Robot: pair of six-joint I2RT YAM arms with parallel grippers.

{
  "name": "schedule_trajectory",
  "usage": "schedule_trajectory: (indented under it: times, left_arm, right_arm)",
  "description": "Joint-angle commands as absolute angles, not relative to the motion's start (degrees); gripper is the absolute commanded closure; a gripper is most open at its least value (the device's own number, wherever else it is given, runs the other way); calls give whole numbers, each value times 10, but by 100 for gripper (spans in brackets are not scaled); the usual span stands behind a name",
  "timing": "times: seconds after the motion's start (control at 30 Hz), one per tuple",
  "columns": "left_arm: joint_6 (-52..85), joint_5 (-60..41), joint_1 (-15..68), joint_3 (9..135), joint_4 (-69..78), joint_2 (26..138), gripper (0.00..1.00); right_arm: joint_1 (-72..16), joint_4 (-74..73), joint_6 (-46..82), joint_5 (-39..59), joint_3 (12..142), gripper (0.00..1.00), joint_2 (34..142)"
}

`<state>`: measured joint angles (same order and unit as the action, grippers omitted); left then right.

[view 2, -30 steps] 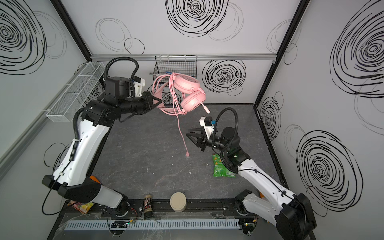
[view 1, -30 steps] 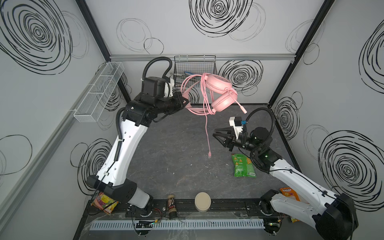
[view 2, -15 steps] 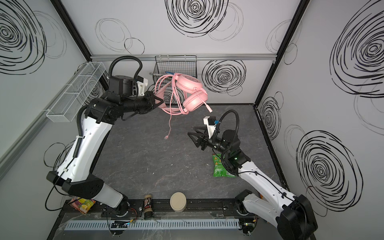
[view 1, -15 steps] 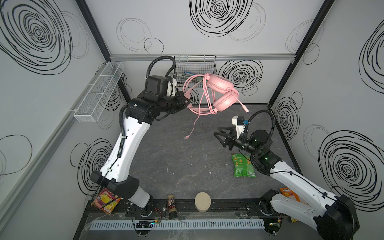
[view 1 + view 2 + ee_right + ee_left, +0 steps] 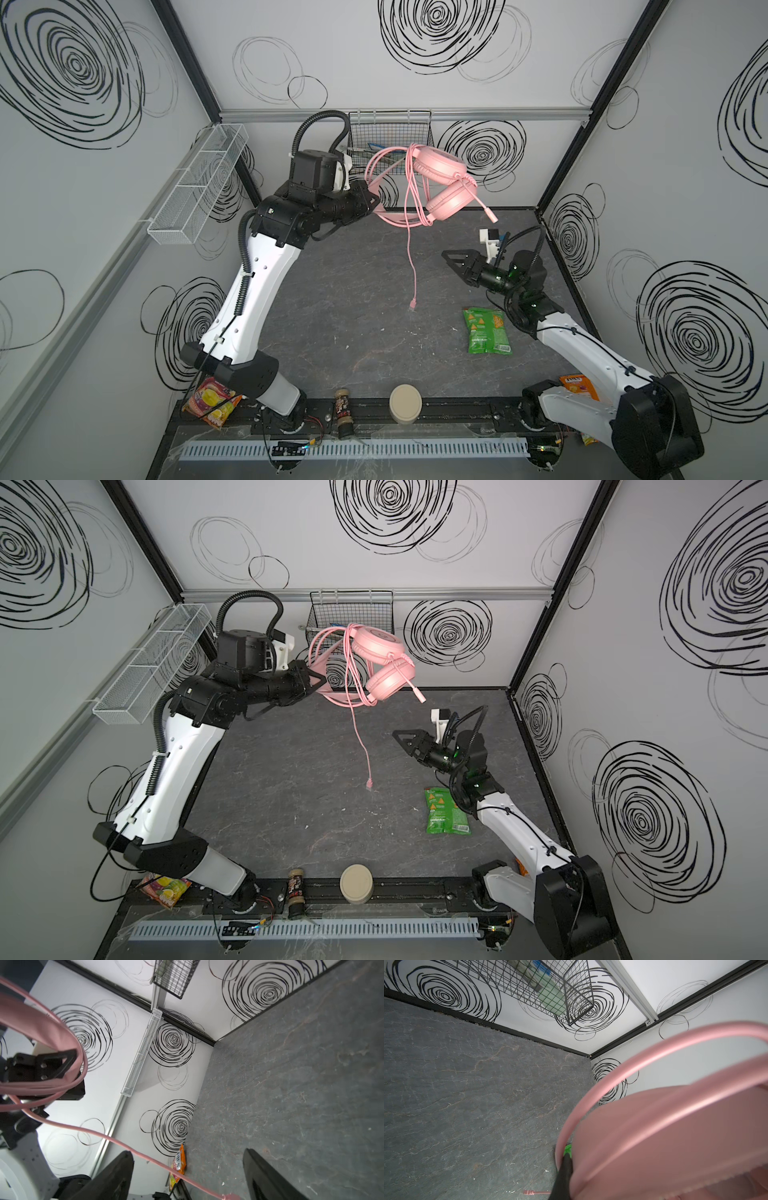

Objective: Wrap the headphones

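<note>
**Position:** the left gripper [image 5: 371,203] was clamped tight on the headband [image 5: 395,222] of the pink headphones [image 5: 446,201]; it held them aloft at about 12 o'clock of the table [image 5: 332,332], just in front of the wire basket [image 5: 388,129]; the two earcups [image 5: 440,166] hung together beyond the grip. Several turns of cable [image 5: 409,195] lay draped over band and cups; the rest dropped as a single loose tail; its plug [image 5: 412,305] hung near table centre, and contact with the surface could not be told.

**Change noted:** within the last second the right gripper [image 5: 451,262], stationed at about 3 o'clock, went from nearly closed to wide apart; it held nothing. The right wrist view confirmed its fingers [image 5: 116,1172] were spread; both top views showed the tail near them but apart. Half a second ago the tail had swung toward the left arm; it had since fallen back to hang straight.

**Judgement:** the cable appeared released between turns; wrapping was partly done; the tail needed recapturing, and any remaining sway could spoil that grasp. The green snack bag [image 5: 486,332] at 4 o'clock lay apart from the work.
</note>
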<state>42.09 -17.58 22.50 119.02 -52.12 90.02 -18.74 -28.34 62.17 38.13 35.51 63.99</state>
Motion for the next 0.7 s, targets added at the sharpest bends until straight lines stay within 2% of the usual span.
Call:
schedule_trajectory:
  times: [0.0,0.13,0.23,0.33,0.67]
  left_arm:
    - [440,-181,226,1221,-428,897,100]
    - [445,-177,224,1222,-409,903,100]
    - [446,-174,226,1225,-397,909,100]
    - [445,-173,228,1226,-388,911,100]
    - [442,-173,245,1221,-381,917,100]
  right_arm:
    - [-162,-329,776,422,326,13,637]
    - [-163,-329,872,422,295,13,627]
    - [-184,-367,974,350,230,13,593]
    - [-200,-344,999,289,220,9,575]
    - [-270,-466,1119,222,215,8,667]
